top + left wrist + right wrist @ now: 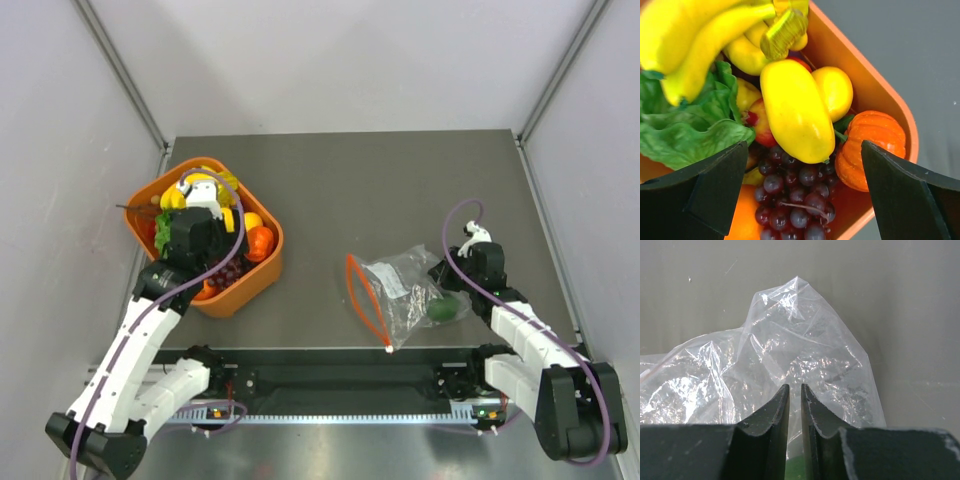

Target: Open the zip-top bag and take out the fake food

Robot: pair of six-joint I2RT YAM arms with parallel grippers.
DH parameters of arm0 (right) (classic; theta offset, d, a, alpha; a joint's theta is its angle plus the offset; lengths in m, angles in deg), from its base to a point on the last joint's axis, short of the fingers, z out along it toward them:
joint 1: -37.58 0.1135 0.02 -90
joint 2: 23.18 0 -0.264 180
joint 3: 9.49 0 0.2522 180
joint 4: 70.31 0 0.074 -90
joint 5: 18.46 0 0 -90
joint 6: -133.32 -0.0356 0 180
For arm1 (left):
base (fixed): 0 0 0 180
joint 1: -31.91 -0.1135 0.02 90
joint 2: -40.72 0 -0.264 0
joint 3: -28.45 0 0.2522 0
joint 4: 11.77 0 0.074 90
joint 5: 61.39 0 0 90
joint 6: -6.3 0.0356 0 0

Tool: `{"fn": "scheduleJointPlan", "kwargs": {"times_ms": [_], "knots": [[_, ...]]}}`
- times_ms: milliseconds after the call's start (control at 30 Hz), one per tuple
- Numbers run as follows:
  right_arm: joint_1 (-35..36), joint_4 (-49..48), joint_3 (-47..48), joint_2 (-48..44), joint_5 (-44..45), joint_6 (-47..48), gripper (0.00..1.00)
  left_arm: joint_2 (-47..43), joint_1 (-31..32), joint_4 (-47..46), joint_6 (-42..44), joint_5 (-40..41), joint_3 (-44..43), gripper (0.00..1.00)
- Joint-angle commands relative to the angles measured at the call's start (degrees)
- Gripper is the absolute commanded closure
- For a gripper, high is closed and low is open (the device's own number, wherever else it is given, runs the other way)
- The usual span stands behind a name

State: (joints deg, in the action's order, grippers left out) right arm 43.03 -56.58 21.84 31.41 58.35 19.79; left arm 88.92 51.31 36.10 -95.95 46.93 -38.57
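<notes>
The zip-top bag (405,285) lies crumpled on the table right of centre, its orange-red zip strip (362,298) hanging open at the left end. A small dark green fruit (446,310) is inside it at the right end. My right gripper (449,283) is nearly shut just above the bag's closed end; in the right wrist view the gripper (795,388) is over the clear plastic (800,340), with green (795,471) showing below. My left gripper (215,262) hovers open and empty over the orange basket (272,270). A yellow banana bunch (695,45) lies in the basket.
In the left wrist view the basket (875,95) holds leafy lettuce (685,125), dark purple grapes (795,200), a big yellow fruit (795,110), an orange pumpkin (872,145) and an orange fruit (742,220). Grey walls close in the table at left, right and back.
</notes>
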Motion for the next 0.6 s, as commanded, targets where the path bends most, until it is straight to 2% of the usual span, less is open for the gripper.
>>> {"fn": "scheduleJointPlan", "kwargs": {"times_ms": [0,233,333,367,400,467,500,567], "knots": [[-1.2,-2.5,0.0,-0.6,-0.6,0.9,0.85,-2.8,-0.4,1.5,1.4,0.5,-4.8,0.01],[-1.3,-2.5,-0.1,-0.5,-0.6,0.9,0.85,-4.2,1.0,-0.3,1.5,-10.3,-9.0,0.01],[-1.4,-2.4,0.0,-0.6,-0.6,0.9,0.85,-2.8,5.6,-2.4,0.7,-10.2,-8.9,0.01],[-1.6,-2.4,-0.1,-0.5,-0.6,0.8,0.85,-1.4,7.8,-2.8,0.7,-8.8,-8.6,0.01],[-1.6,-2.5,0.0,-0.5,-0.6,0.9,0.85,-0.2,14.1,-3.9,1.2,-3.1,-8.5,0.01],[-1.8,-2.4,0.0,-0.2,-0.9,0.9,0.85,3.8,22.2,-4.8,1.9,4.7,-9.0,0.01],[-1.8,-2.4,0.1,-0.2,-0.9,0.8,0.85,5.5,29.5,-6.1,2.6,9.2,-9.2,0.01],[-1.9,-2.3,0.1,-0.1,-0.9,0.9,0.85,9.9,36.5,-8.1,2.8,10.3,-9.5,0.01]]}}
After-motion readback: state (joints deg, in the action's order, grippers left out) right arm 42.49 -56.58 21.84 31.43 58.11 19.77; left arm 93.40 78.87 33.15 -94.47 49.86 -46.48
